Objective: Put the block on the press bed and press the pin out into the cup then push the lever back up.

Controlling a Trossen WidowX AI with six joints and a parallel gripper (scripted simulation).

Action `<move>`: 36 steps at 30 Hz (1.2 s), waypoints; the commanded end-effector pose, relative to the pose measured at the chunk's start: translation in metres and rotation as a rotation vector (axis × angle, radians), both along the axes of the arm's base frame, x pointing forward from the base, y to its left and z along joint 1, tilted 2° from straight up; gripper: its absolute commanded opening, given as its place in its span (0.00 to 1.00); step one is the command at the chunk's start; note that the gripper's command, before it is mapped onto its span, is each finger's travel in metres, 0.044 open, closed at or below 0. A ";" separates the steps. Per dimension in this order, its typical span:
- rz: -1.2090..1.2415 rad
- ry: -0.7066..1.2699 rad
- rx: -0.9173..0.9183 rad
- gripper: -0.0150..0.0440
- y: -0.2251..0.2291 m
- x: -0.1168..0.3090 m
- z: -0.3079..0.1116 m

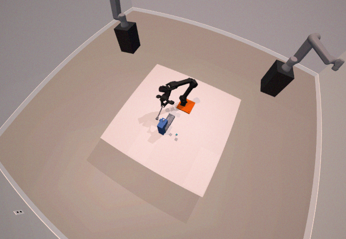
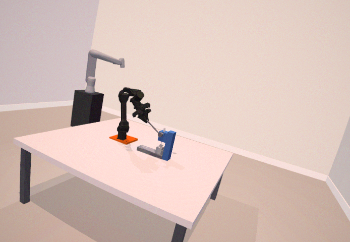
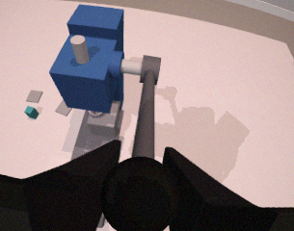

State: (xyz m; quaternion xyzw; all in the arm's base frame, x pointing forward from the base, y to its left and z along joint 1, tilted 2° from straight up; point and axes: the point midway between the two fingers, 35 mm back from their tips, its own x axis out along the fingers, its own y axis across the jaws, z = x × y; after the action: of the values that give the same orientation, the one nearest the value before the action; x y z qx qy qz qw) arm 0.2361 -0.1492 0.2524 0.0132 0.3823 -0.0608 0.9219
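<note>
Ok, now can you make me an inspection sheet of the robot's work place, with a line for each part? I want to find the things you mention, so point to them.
Surface: pale table (image 1: 207, 157) (image 2: 95, 165) (image 3: 243, 164), shadows across it.
Job's things: blue press (image 1: 162, 127) (image 2: 169, 146) (image 3: 86, 72); its lever (image 1: 159, 112) (image 2: 153, 126) (image 3: 147, 111) slants up to the gripper; grey block (image 2: 159, 149) (image 3: 104, 122) on the press bed, under the press head. Pin and cup: cannot tell.
Clutter: small teal block (image 1: 176, 134) (image 3: 31, 113), flat grey squares beside it.
Gripper (image 1: 163, 104) (image 2: 147, 120) (image 3: 142, 150): shut on the lever's end.
Cables: nothing seen.
Surroundings: grey arms on black pedestals, walls, a wall socket.
</note>
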 end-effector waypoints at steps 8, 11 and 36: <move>-0.004 0.019 0.006 0.25 0.000 -0.005 -0.010; -0.004 0.019 0.006 0.25 0.000 -0.005 -0.011; -0.004 0.019 0.006 0.25 0.001 -0.010 -0.021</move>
State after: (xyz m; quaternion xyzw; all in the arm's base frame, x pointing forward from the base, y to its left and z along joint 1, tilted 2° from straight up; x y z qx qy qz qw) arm 0.2295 -0.1487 0.2392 0.0129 0.3819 -0.0610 0.9221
